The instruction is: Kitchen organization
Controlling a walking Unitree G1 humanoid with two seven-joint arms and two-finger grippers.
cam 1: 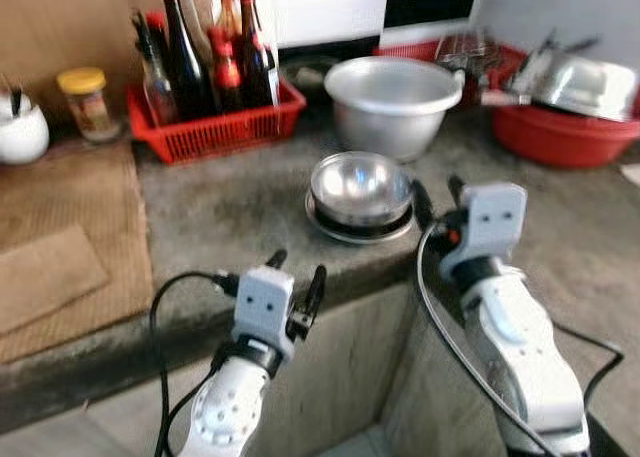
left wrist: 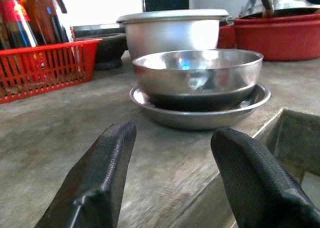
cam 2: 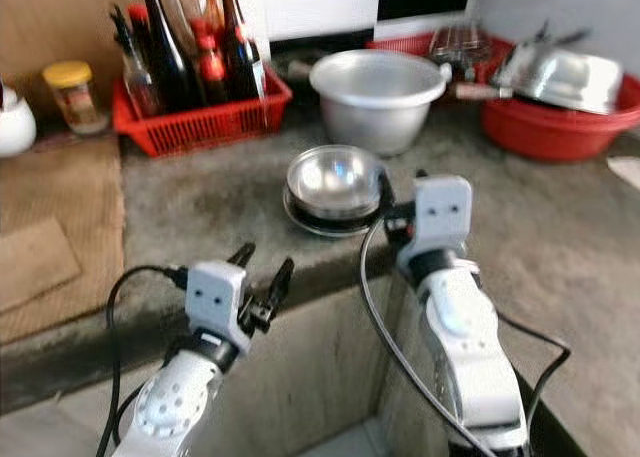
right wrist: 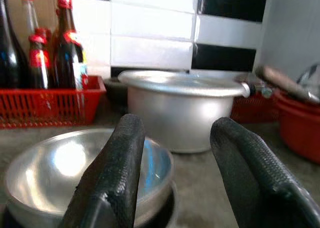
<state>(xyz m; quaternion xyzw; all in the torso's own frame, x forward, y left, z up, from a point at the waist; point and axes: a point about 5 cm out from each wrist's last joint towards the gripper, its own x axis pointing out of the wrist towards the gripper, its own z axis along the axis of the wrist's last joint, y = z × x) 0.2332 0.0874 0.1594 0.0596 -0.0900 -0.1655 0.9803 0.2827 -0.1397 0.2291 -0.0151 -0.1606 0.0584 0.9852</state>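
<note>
Both grippers gape wide and empty, the right gripper (cam 1: 435,193) just beside the steel bowl stack (cam 1: 360,195), the left gripper (cam 1: 297,277) farther short.

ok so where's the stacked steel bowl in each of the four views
Left eye view: steel bowl at centre, on the counter near its edge, ahead of the right pincer.
Right eye view: steel bowl just left of centre, by the right pincer.
Left wrist view: steel bowl at centre, beyond the open left pincer.
Right wrist view: steel bowl low, behind one finger.
Shared landmark: the big aluminium pot behind it.
</note>
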